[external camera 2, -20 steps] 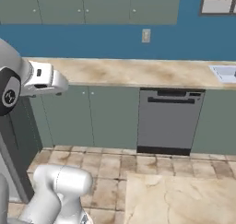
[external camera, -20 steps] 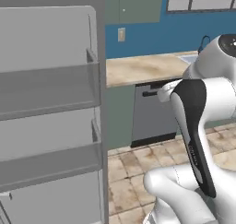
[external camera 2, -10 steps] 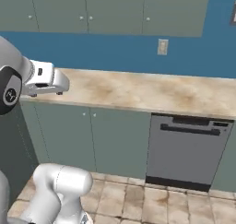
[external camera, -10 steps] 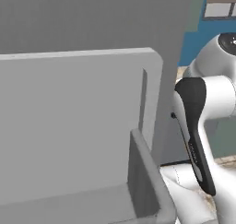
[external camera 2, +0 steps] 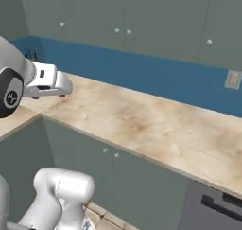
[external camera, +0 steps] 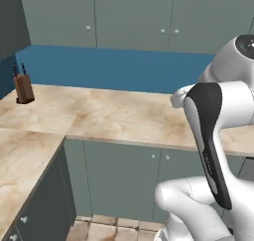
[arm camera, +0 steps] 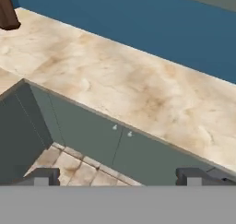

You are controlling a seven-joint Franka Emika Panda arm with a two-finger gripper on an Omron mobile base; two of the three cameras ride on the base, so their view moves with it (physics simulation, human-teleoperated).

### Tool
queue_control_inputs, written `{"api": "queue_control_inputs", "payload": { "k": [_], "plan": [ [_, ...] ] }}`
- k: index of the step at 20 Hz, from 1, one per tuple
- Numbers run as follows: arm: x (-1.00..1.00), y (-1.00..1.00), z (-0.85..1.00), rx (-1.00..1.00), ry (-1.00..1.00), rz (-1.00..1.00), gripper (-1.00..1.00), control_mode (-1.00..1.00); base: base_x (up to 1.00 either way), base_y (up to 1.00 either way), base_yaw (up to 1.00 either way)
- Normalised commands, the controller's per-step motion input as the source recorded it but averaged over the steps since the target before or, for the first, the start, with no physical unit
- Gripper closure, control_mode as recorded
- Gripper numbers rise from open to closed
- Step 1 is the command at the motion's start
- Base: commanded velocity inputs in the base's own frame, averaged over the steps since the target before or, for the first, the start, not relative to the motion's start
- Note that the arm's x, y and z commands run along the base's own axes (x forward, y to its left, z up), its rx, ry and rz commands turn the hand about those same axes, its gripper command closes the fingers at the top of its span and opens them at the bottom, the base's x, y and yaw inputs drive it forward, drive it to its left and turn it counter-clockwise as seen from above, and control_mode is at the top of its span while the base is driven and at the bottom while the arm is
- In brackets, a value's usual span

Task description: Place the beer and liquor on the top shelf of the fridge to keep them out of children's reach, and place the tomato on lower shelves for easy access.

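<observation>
Hand view has the gripper (arm camera: 118,174) with its jaws spread wide and nothing between them, the two dark fingertips (arm camera: 42,174) apart above grey-green base cupboards (arm camera: 115,149). Beyond lies a beige marbled counter (arm camera: 120,85) backed by a blue wall (arm camera: 138,20). A brown knife block (external camera: 22,88) stands at the far left corner. The beer, liquor, tomato and fridge cannot be placed from these views.
</observation>
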Motion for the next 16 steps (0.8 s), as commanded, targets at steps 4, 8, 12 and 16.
{"api": "queue_control_inputs", "payload": {
  "k": [4,8,12,16],
  "plan": [
    [0.0,0.0,0.0,0.0,0.0,0.0,-1.0,1.0,0.98,0.0,0.71],
    [0.0,0.0,0.0,0.0,0.0,0.0,-1.0,1.0,0.52,0.09,0.75],
    [0.0,0.0,0.0,0.0,0.0,0.0,-1.0,1.0,0.06,0.38,0.79],
    [0.0,0.0,0.0,0.0,0.0,0.0,-1.0,1.0,0.0,0.48,0.8]
  ]
}}
